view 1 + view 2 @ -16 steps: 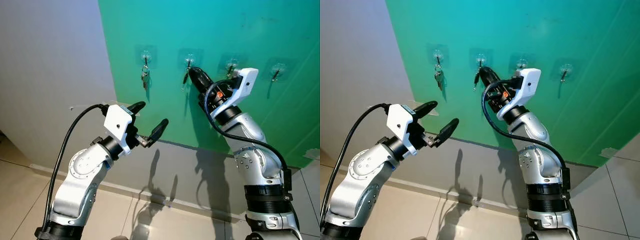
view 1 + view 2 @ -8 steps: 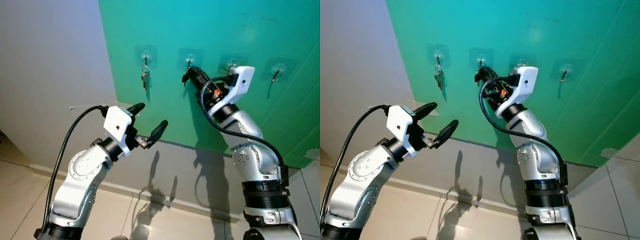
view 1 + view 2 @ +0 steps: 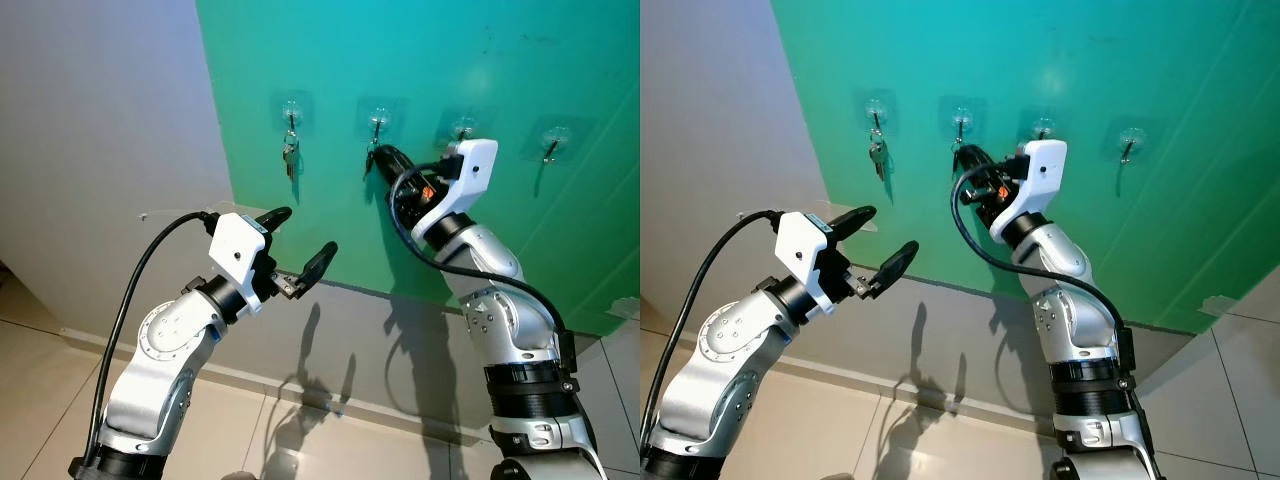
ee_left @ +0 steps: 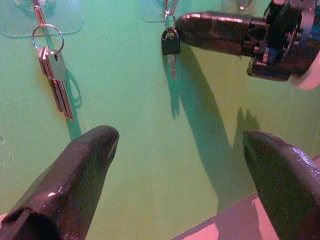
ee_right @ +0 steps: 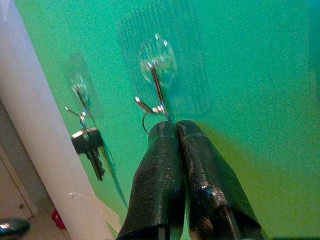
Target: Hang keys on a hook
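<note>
The black-headed key (image 4: pixel 170 46) hangs by its ring from the second hook (image 5: pixel 156 85) on the green wall (image 3: pixel 450 60), its silver blade pointing down. The right claw (image 5: pixel 175 131) sits just under that hook with its fingers pressed together; the ring (image 5: pixel 148 120) is partly hidden behind the fingertips, so whether it is pinched cannot be told. A bunch of silver keys (image 4: pixel 56 80) hangs from the first hook (image 3: pixel 291 118). Two more hooks (image 3: pixel 551 146) stand further right; one is half covered by the right wrist. The left claw (image 3: pixel 300 245) hovers lower, fingers spread apart, holding nothing.
</note>
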### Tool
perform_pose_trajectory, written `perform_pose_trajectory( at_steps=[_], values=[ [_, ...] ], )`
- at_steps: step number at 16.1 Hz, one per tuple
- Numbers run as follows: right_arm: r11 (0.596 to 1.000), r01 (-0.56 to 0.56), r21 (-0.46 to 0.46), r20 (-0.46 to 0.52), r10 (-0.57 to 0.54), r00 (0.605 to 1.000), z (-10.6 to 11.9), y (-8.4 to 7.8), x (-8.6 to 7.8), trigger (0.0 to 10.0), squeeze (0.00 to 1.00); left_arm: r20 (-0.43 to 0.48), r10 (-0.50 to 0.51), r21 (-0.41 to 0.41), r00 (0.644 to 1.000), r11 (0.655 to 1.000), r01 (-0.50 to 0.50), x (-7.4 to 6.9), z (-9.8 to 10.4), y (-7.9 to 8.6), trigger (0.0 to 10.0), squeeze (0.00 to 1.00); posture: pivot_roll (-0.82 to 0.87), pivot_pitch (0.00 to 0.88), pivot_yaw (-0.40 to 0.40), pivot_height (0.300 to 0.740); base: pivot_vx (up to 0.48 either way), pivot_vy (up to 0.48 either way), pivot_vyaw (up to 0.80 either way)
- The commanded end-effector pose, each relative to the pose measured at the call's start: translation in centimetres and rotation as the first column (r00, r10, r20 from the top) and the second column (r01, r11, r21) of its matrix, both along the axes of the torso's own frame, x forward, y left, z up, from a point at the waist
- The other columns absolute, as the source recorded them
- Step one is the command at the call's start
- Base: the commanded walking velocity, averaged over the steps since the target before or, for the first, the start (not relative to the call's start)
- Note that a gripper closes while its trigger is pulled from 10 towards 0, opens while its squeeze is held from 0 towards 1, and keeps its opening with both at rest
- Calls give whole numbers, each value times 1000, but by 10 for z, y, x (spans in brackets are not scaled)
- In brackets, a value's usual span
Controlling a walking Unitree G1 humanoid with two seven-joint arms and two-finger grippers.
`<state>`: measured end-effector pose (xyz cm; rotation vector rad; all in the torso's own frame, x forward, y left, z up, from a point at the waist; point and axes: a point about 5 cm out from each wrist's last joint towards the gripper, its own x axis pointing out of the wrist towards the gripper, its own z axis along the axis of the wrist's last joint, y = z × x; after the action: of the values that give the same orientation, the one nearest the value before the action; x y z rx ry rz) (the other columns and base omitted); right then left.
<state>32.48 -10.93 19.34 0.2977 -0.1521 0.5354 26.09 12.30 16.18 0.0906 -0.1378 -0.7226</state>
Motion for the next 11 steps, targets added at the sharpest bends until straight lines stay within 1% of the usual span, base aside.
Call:
perform_pose_trajectory(
  at_steps=[1, 2, 3, 5, 7, 8, 9, 10, 11],
  values=[
    [1000, 15, -14, -27, -15, 1000, -5, -4, 0, 10000, 0, 12, -23, 8, 1000, 1000, 23, -2, 4, -2, 10000, 0, 15, 0, -13, 740, 0, 0, 0],
    [1000, 20, -10, -24, -20, 999, -5, -5, 0, 10000, 0, 14, -23, 7, 1000, 1000, 23, -2, 4, -3, 10000, 0, 15, 0, -12, 740, 0, 0, 0],
    [1000, 21, 4, -20, -21, 1000, -4, -6, 0, 10000, 1000, 15, -24, 7, 1000, 1000, 23, -2, 4, -3, 10000, 0, 13, 0, -11, 740, 0, 0, 0],
    [1000, 16, 19, -15, -15, 1000, -3, -7, 0, 10000, 1000, 16, -26, 6, 1000, 1000, 26, -1, 5, -3, 10000, 0, 11, 0, -11, 740, 0, 0, 0],
    [1000, 20, 15, -21, -20, 1000, -6, -11, -4, 10000, 1000, 18, -17, 2, 1000, 1000, 17, 0, 4, -3, 10000, 0, 7, 0, -14, 740, 0, 0, 0],
    [999, 33, 5, -29, -33, 999, -10, -15, -6, 10000, 1000, 22, 3, 2, 1000, 1000, -3, 1, 4, -2, 10000, 0, 2, 0, -15, 740, 0, 0, 0],
    [998, 64, -20, -44, -65, 997, -16, -20, -11, 10000, 1000, 13, 77, 29, 997, 997, -78, 7, 1, 2, 10000, 0, -4, 0, -14, 740, 0, 0, 0],
    [995, 91, -49, -71, -94, 993, -24, -25, -16, 10000, 400, 3, 152, 46, 988, 987, -151, 12, -2, 7, 10000, 0, -16, 0, -13, 740, 0, 0, 0],
    [990, 115, -86, -99, -123, 987, -34, -28, -22, 10000, 0, 1, 214, 43, 977, 976, -214, 16, -4, 11, 10000, 0, -21, 0, -14, 740, 0, 0, 0]
  ],
)
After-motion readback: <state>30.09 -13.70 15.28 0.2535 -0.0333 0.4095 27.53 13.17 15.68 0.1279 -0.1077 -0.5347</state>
